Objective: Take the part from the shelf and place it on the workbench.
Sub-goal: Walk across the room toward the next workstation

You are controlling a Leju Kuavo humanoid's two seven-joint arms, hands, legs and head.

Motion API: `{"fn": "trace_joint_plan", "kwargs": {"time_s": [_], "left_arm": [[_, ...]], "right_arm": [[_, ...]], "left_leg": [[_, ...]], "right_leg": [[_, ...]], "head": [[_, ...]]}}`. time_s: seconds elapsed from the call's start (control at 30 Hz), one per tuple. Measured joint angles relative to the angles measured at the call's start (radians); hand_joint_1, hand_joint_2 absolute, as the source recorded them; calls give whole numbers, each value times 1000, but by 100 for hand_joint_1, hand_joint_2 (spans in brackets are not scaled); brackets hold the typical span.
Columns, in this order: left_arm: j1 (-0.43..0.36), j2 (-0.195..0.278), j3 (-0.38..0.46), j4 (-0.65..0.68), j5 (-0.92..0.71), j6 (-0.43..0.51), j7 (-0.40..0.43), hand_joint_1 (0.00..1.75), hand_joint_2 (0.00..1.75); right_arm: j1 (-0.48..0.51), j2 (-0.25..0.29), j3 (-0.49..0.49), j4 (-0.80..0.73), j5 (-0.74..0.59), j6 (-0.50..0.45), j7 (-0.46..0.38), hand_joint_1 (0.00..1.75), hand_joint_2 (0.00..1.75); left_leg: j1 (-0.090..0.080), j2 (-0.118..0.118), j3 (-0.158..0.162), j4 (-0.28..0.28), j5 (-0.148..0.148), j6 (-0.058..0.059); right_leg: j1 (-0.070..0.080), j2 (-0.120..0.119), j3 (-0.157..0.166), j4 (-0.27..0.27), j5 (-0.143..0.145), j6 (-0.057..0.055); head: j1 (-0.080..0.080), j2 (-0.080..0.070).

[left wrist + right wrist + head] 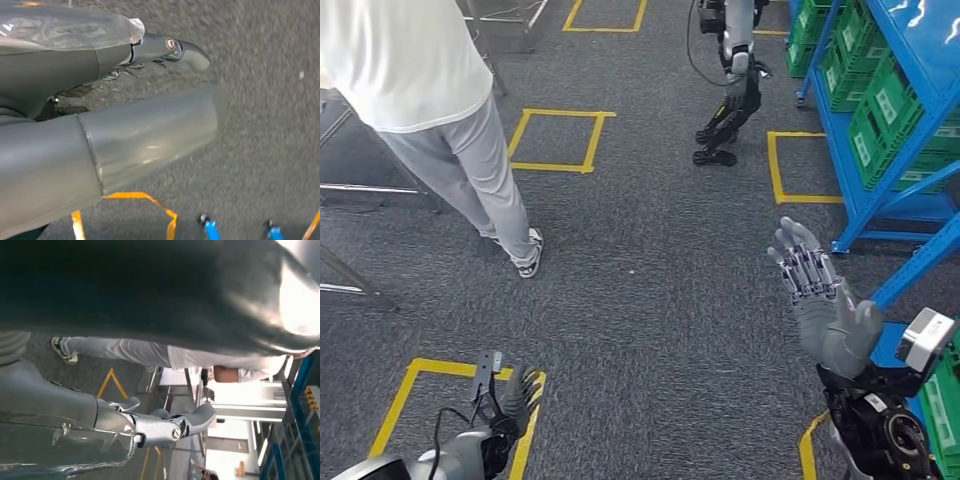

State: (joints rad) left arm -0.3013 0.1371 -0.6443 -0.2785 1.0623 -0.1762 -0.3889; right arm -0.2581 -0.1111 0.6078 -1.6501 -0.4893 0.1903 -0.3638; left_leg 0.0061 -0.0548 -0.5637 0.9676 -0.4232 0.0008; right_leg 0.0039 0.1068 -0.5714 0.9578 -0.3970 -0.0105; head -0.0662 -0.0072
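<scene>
My right hand (822, 300) is raised at the right of the head view, palm up, fingers spread, holding nothing. It hangs a short way in front of the blue shelf (878, 120), which carries green bins (878, 115). In the right wrist view its fingers (188, 422) stretch out straight with nothing between them. My left hand (518, 400) hangs low at the lower left over the grey carpet, fingers loosely extended and empty. The left wrist view shows its thumb (151, 135) and a finger (177, 50) above the carpet. No part is visible in either hand.
A person (448, 120) in white top and grey trousers stands at the upper left, one shoe (531, 255) on the carpet. Another humanoid robot (731, 80) stands at the back, near the shelf. Yellow tape squares (558, 140) mark the floor. Metal table legs (350, 280) at far left.
</scene>
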Motion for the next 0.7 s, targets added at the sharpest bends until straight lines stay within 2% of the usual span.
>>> {"fn": "trace_joint_plan", "kwargs": {"time_s": [0.03, 0.1, 0.13, 0.17, 0.2, 0.23, 0.27, 0.3, 0.33, 0.37, 0.4, 0.47, 0.5, 0.53, 0.6, 0.63, 0.67, 0.7], "left_arm": [[-2, 0, 0, 0, -2, 0, 1, 0, 0], [-6, -5, 0, 0, -5, 1, 2, 0, 0], [-8, -6, 0, -1, -6, 2, 2, 0, 0], [-9, -10, 0, -1, -8, 2, 3, 0, 0], [-11, -13, 0, -2, -9, 2, 3, 0, 0], [-11, -14, 0, -2, -10, 2, 3, 0, 0], [-10, -16, 0, -3, -10, 3, 2, 0, 0], [-8, -16, 0, -3, -11, 3, 2, 0, 0], [-5, -16, 0, -3, -11, 3, 2, 0, 0], [-4, -17, 0, -3, -10, 3, 3, 0, 0], [-4, -18, 0, -3, -10, 3, 3, 0, 0], [-4, -19, 0, -3, -8, 3, 2, 0, 0], [-5, -19, 0, -3, -8, 3, 2, 0, 0], [-6, -19, 0, -3, -8, 3, 2, 0, 0], [-7, -19, 0, -3, -8, 3, 2, 0, 0], [-8, -19, 0, -3, -8, 3, 2, 0, 0], [-9, -19, 0, -3, -8, 3, 2, 0, 0], [-11, -20, 0, -3, -8, 3, 2, 0, 0]], "right_arm": [[2, 0, -1, 0, 0, -2, 0, 0, 0], [8, 0, -3, 1, 1, -7, 0, 0, 0], [12, -1, -6, 1, 1, -11, 0, 0, 0], [15, -2, -9, 0, 1, -15, 0, 0, 0], [17, -2, -13, -1, 2, -18, 0, 0, 0], [21, -3, -15, -1, 3, -21, 1, 0, 0], [24, -3, -15, -1, 4, -23, 2, 0, 0], [29, -3, -15, -1, 5, -25, 3, 0, 0], [33, -3, -16, -1, 6, -26, 3, 0, 0], [36, -3, -16, -1, 6, -27, 4, 0, 0], [38, -3, -17, -1, 7, -28, 4, 0, 0], [38, -3, -19, -2, 9, -29, 5, 0, 0], [38, -3, -21, -2, 10, -30, 5, 0, 0], [38, -3, -21, -2, 11, -30, 5, 0, 0], [39, -3, -22, -2, 11, -30, 5, 0, 0], [40, -3, -23, -2, 11, -29, 5, 0, 0], [40, -3, -23, -3, 11, -29, 5, 0, 0], [39, -3, -23, -3, 11, -30, 5, 0, 0]], "left_leg": [[-1, -3, 6, -17, 1, 1], [-2, 17, 9, -23, 4, 1], [1, 27, 12, -28, 7, 4], [4, 38, 14, -32, 9, 8], [7, 49, 16, -36, 10, 12], [7, 59, 17, -37, 10, 14], [6, 70, 17, -37, 9, 16], [6, 82, 18, -37, 8, 16], [5, 94, 19, -37, 6, 15], [5, 106, 21, -36, 4, 14], [5, 118, 24, -36, 1, 11], [2, 140, 34, -35, -6, 4], [-1, 149, 37, -35, -9, -1], [-4, 158, 40, -34, -11, -5], [-6, 177, 44, -34, -14, -14], [-4, 171, 45, -29, -20, -19], [-1, 150, 37, -8, -36, -25], [3, 121, 18, 37, -64, -30]], "right_leg": [[-2, 9, -3, 0, 1, 4], [-3, 25, -11, -3, 4, 16], [-1, 18, -16, 1, -1, 21], [1, -2, -28, 23, -17, 26], [2, -32, -49, 69, -44, 32], [0, -64, -78, 139, -81, 37], [-3, -85, -114, 218, -117, 42], [-6, -96, -143, 281, -141, 46], [-10, -101, -156, 311, -145, 49], [-12, -105, -146, 293, -127, 51], [-14, -113, -113, 232, -93, 51], [-9, -155, -28, 72, -34, 45], [-5, -168, 1, 21, -21, 37], [-1, -175, 14, -1, -19, 30], [1, -151, 15, -4, -18, 15], [-1, -140, 16, -8, -15, 9], [-4, -128, 17, -11, -12, 3], [-7, -117, 18, -15, -9, -3]], "head": [[0, 0], [-1, 0], [-1, 0], [4, 0], [10, 0], [16, 0], [22, 0], [23, 0], [24, 0], [24, 0], [24, 0], [26, 0], [25, 0], [25, 0], [22, 0], [22, 0], [20, 0], [18, 0]]}}
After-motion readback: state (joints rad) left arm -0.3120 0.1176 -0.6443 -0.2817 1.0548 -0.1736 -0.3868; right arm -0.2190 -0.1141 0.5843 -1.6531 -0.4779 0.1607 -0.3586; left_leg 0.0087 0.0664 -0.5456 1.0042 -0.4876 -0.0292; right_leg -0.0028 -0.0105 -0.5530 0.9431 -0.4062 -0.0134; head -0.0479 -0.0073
